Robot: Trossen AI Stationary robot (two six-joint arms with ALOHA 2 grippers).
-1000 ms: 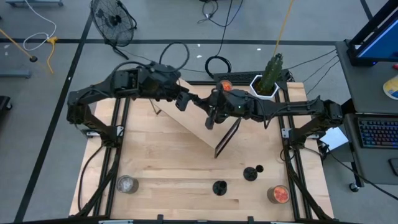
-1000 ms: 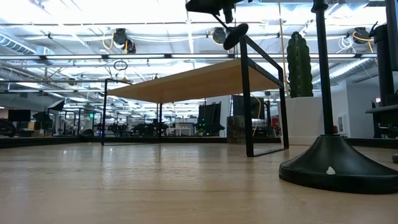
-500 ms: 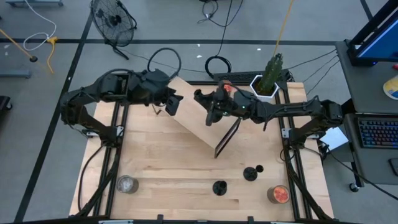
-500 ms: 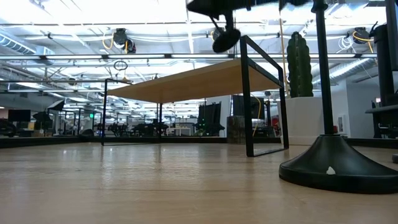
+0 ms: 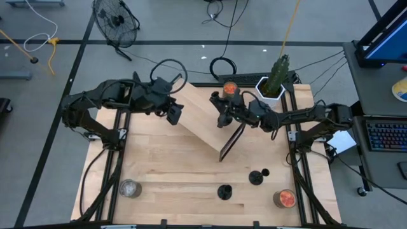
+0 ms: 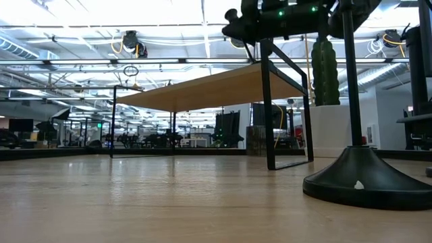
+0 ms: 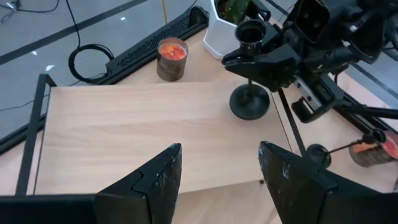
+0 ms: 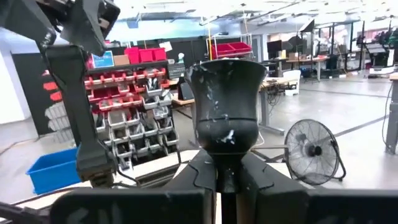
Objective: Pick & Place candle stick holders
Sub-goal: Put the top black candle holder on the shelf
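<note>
Wooden bench (image 5: 178, 165) carries a raised shelf (image 5: 202, 117). Right gripper (image 5: 222, 109) over the shelf, fingers (image 8: 261, 177) clamped on a candle stick holder (image 7: 250, 73) upright between them, base at shelf top. Left gripper (image 5: 174, 112) just beside shelf edge, fingers (image 7: 152, 180) spread, holding nothing. Two more holders (image 5: 240, 183) stand on the bench well apart from both.

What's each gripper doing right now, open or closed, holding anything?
Left gripper: open, empty, over the raised wooden shelf.
Right gripper: closed on a black candle stick holder, base at the shelf top.
</note>
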